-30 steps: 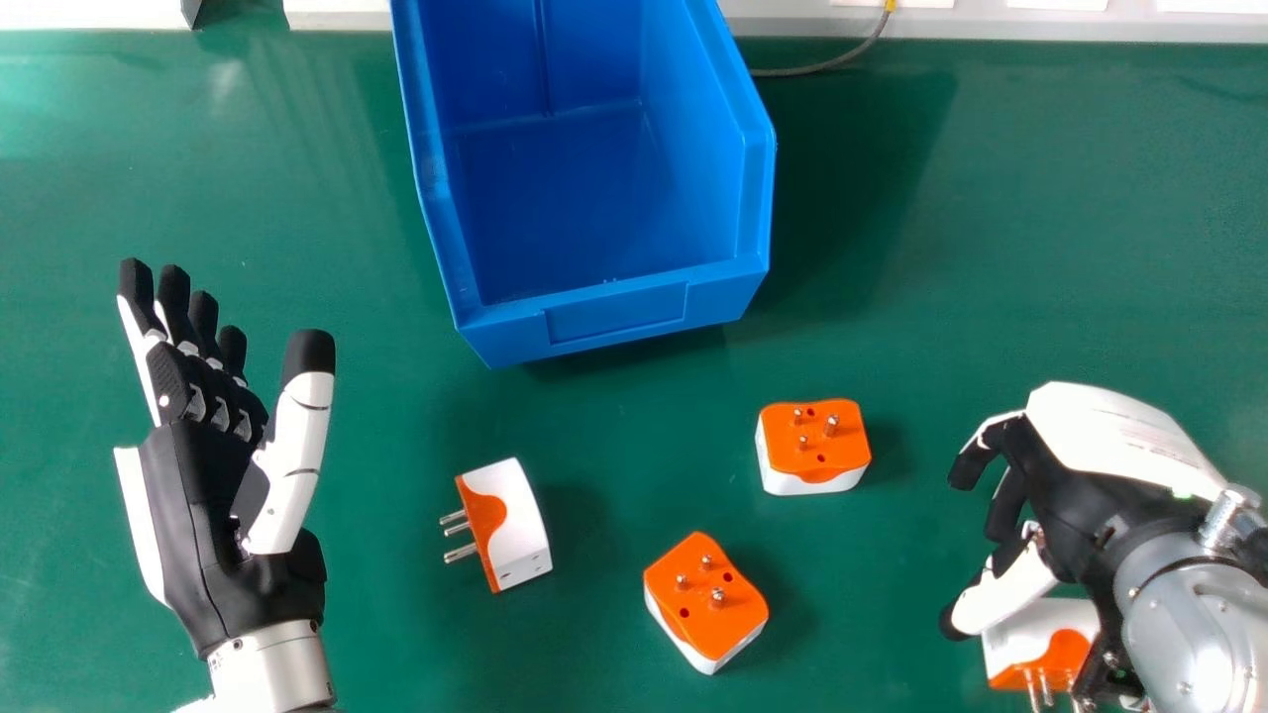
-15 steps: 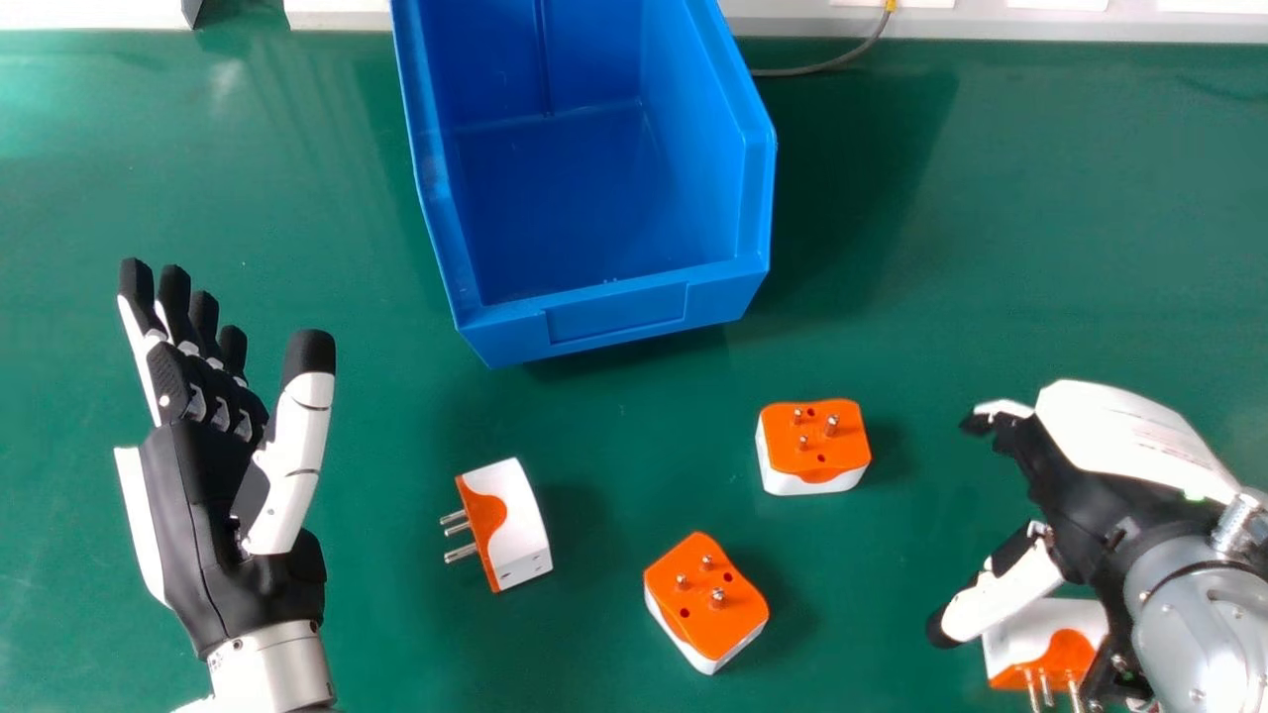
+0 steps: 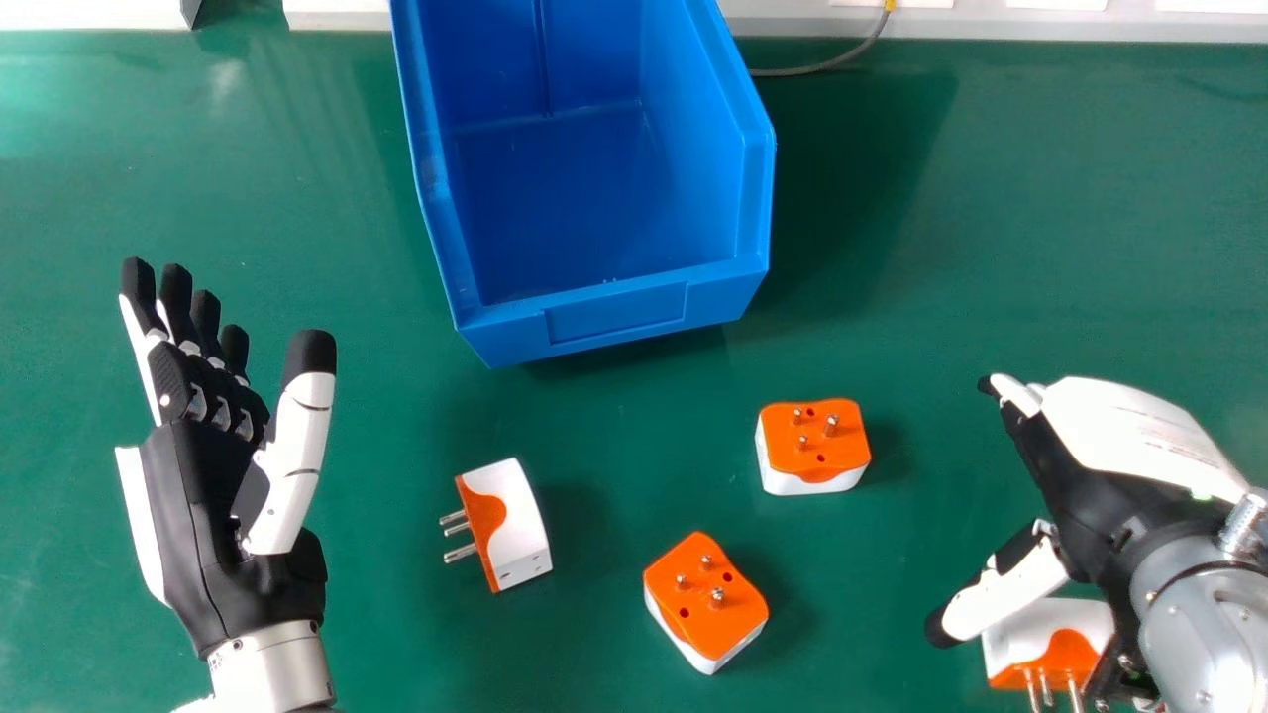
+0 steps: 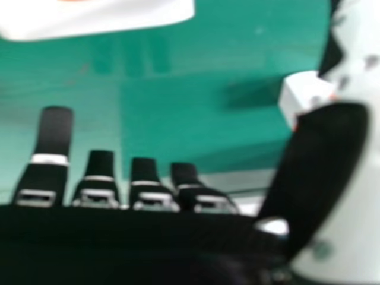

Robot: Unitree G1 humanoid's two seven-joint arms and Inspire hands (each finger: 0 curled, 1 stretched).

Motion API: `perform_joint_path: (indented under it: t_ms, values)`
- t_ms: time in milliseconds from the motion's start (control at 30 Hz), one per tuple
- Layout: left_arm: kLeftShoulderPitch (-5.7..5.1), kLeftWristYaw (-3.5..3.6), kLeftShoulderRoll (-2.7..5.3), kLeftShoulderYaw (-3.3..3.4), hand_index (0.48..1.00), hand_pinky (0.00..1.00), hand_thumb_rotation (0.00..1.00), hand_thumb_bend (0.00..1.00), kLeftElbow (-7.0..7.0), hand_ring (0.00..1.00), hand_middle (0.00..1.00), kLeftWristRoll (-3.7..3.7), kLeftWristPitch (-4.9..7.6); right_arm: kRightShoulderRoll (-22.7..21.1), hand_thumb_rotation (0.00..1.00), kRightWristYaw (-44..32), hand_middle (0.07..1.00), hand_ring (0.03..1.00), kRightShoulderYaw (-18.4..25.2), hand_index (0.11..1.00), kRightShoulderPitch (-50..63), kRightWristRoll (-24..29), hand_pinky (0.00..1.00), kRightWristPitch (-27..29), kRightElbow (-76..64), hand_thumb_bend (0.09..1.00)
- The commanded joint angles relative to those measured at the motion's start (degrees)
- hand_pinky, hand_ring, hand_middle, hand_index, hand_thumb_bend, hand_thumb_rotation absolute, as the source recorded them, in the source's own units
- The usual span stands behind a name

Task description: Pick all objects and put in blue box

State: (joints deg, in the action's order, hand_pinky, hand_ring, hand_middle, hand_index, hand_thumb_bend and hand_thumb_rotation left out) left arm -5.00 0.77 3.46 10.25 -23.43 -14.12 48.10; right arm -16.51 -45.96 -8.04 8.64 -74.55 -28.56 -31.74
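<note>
- On a green table (image 3: 991, 248), seen from the head view as a clock face: a blue box (image 3: 614, 322) at twelve o'clock, open side facing six.
- At seven o'clock, a white and orange plug adapter (image 3: 515, 525) lying on its side, metal prongs towards nine.
- Between five and six o'clock, a second adapter (image 3: 705, 594), orange face and prongs up.
- At four o'clock, near the centre, a third adapter (image 3: 812, 441), also prongs up.
- Farther out at four o'clock, a fourth adapter (image 3: 1035, 634), prongs towards six, partly hidden by the right hand (image 3: 1085, 510); whether touching it, impossible to tell.
- In the right hand view, fingers (image 4: 53, 133) of the right hand straight and spaced apart, thumb spread wide from them, nothing in their grasp.
- At nine o'clock, the left hand (image 3: 188, 515), wide open, fingers nearly straight towards eleven, thumb apart towards twelve, empty.
- At one o'clock, just beside the box, a thin grey cable (image 3: 817, 67) curving up to a pale strip (image 3: 991, 30) along the table's far edge.
</note>
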Motion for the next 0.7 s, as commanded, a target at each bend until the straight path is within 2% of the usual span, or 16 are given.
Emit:
perform_joint_path:
  t_ms: [0,33,333,467,667]
  values:
    - [0.22,-0.05,2.37,-0.10,1.000,1.00,0.39,0.66,0.85,1.00,1.00,0.08,0.96,-1.1,0.25,-0.8,0.975,0.961,1.2,0.964,0.1,-0.2,0.75,0.4,-2.1,0.983]
    - [0.23,-0.08,2.37,-0.09,1.000,1.00,0.39,0.66,0.84,1.00,1.00,0.10,0.97,-1.3,0.25,-1.3,0.980,0.969,1.4,0.971,0.3,-0.1,0.78,0.6,-2.2,0.987]
    - [-0.14,-0.56,2.57,-0.25,1.000,1.00,0.38,0.65,1.40,1.00,1.00,0.51,1.01,-4.0,0.25,-3.3,0.988,0.980,3.7,0.982,4.4,3.2,0.83,2.9,-4.5,0.992]
    - [-0.20,-0.35,2.44,-0.33,1.000,1.00,0.38,0.65,1.58,1.00,1.00,0.15,0.73,-4.8,0.26,-3.9,0.990,0.985,4.6,0.985,6.7,5.1,0.86,3.7,-5.3,0.994]
    - [-0.34,-0.13,2.19,-0.32,1.000,1.00,0.38,0.64,1.70,1.00,1.00,0.09,0.64,-5.4,0.26,-4.1,0.994,0.990,5.2,0.991,9.1,5.7,0.90,3.9,-5.5,0.997]
